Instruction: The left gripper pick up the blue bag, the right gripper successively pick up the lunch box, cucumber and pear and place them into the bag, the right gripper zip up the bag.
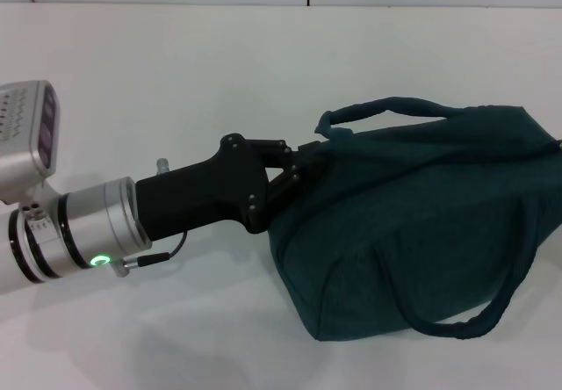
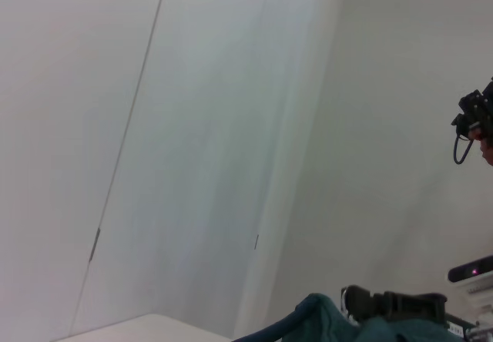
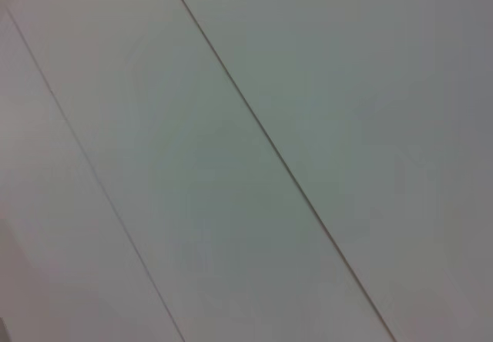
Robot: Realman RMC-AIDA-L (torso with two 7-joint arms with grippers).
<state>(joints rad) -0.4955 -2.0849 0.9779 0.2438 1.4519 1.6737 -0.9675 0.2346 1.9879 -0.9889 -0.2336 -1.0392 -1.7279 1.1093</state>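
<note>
From the head camera, the left end effector [image 1: 294,172] comes in from the left and pinches the left edge of the blue bag [image 1: 413,232]. Its two black fingers are closed on the cloth near the top, just under the far handle [image 1: 378,109]. It seems to hold there so the bag stays up and steady while it is zipped up. The bag sits on the white table [image 1: 176,74], toward the right side. Its near handle [image 1: 474,320] hangs down in front. The bag looks full and round, but the lunch box, cucumber and pear cannot be seen, so I cannot tell if they are inside.

From the left wrist camera, mostly a pale wall shows. A bit of the blue bag [image 2: 331,323] peeks in at the edge, with a black part [image 2: 393,305] beside it.

From the right wrist camera, only a plain wall shows. The right end effector is not seen in this view.
</note>
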